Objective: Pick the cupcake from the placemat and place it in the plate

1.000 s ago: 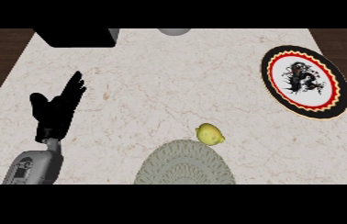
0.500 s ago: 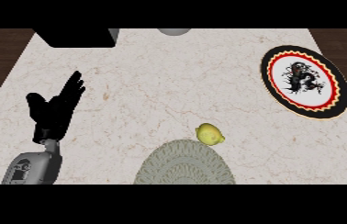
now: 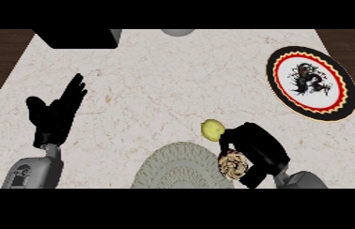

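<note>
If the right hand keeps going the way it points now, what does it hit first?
Most likely the lemon, sitting just beyond the right hand at the placemat's far edge. The hand's height above the counter is unclear, so it might pass over it.

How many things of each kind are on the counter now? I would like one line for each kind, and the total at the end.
Plates: 1, the plate at the far right.
Placemats: 1, the grey placemat at the near edge.
Yellow round items: 1, the yellow item at the placemat's far edge.
Brown swirled items: 1, the swirled item under the right hand.
Total: 4
</note>
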Tool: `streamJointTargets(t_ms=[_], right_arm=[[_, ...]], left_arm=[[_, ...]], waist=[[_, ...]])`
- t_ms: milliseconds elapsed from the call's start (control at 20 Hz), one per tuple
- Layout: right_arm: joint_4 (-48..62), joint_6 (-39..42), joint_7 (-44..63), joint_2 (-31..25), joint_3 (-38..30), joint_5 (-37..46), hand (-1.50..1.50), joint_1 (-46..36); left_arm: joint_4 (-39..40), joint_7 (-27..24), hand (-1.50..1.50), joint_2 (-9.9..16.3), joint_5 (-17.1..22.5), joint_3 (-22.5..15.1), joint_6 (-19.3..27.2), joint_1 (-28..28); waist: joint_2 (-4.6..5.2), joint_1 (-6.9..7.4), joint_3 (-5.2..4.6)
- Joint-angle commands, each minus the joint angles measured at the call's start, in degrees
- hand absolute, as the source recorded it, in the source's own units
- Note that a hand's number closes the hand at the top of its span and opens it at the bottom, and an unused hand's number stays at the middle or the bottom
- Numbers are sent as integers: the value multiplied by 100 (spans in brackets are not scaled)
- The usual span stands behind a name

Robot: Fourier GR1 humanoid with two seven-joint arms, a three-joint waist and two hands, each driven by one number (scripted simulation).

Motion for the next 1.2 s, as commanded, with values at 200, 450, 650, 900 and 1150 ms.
streamJointTargets(t_ms=[200, 450, 650, 900, 1150], right_arm=[[-961, -1828, 80, 101, -1385, 149, 150, 10], [-536, -2166, 84, 99, -2334, -186, 150, -19], [137, -1835, -284, -190, -3301, -1202, 150, -390], [1274, -1520, -502, -510, -3868, -1532, 150, -968], [3155, -1918, -1470, -824, -4375, -1519, 150, -1574]], left_arm=[[-187, 144, 0, -79, -36, -17, 120, 143], [-64, 25, 0, 103, 70, 116, -165, 15], [-6, -112, 0, -143, -133, -88, -23, 125], [284, -158, 0, -137, -191, 29, 3, -259], [-88, 14, 0, 67, -41, 122, -267, -60]], waist=[[-48, -105, -3], [3, 8, -5], [13, 41, -3], [22, 39, -5], [28, 117, 0]])
